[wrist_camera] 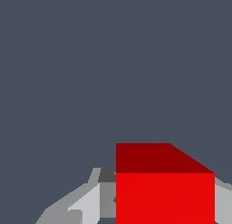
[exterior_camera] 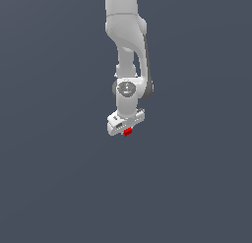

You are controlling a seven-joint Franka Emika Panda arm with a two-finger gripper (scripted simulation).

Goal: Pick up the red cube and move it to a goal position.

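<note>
Red cube (exterior_camera: 128,132) is seen tucked under the white gripper (exterior_camera: 126,128), between its fingers (wrist_camera: 88,205), apparently clamped on opposite flat faces. It is judged light, rigid and smooth, so a firm, centred squeeze on parallel faces is advised against slipping. No goal marker is visible against the plain grey ground.

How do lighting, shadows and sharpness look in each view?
Exterior view: flat, even light, no cast shadows or glare; the red cube under the hand is tiny and coarse. Wrist view: blocky, jagged edges; the cube is cropped by the frame, with one face darker.
</note>
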